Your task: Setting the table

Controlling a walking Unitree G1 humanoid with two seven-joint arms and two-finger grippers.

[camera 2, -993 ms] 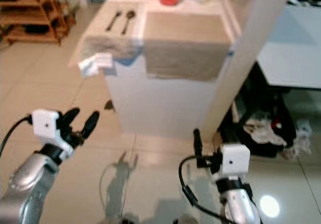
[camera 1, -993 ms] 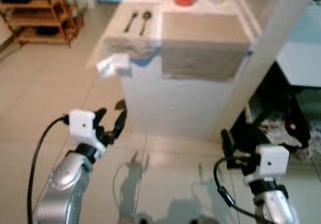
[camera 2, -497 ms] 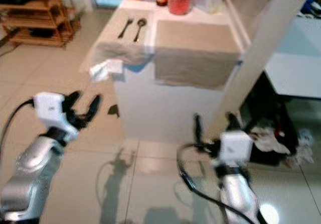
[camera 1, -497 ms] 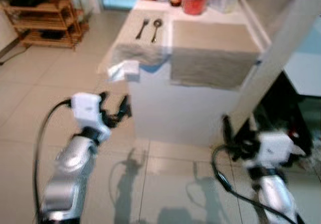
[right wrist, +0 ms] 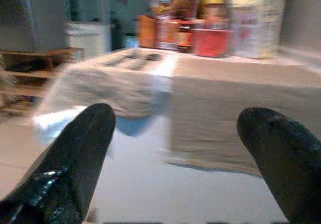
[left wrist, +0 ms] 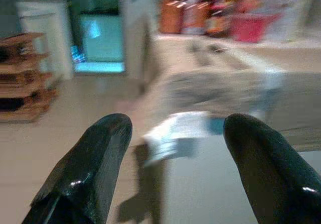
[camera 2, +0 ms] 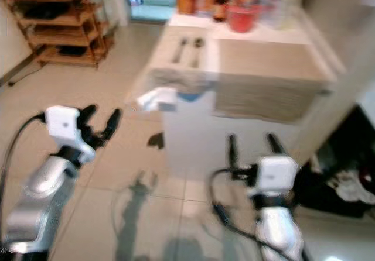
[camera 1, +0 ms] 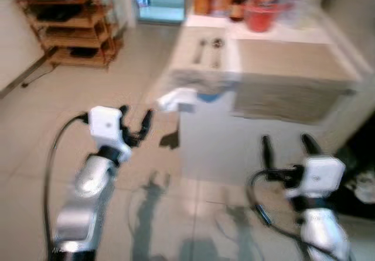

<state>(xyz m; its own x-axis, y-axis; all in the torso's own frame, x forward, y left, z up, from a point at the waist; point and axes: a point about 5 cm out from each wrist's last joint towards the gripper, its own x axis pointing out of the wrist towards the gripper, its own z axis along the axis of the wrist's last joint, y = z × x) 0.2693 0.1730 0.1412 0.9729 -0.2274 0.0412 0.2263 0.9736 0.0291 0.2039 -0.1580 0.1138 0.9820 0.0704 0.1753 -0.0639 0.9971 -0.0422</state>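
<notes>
Table with blurred spoon, fork, unreadable labelled bottles

From head height we look forward and down at the white counter, standing near its front. Both wrist cameras face that counter low and closer, sharing its draped placemats.

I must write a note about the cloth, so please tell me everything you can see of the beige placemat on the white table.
The beige placemat is a rectangular cloth of woven-looking fabric. It lies flat on the white table, and its front part hangs down over the table's near edge. Nothing rests on it. To its left lies a second, paler cloth bearing two pieces of cutlery; a red container stands beyond it. The picture is blurred, so its weave stays unclear.
</notes>
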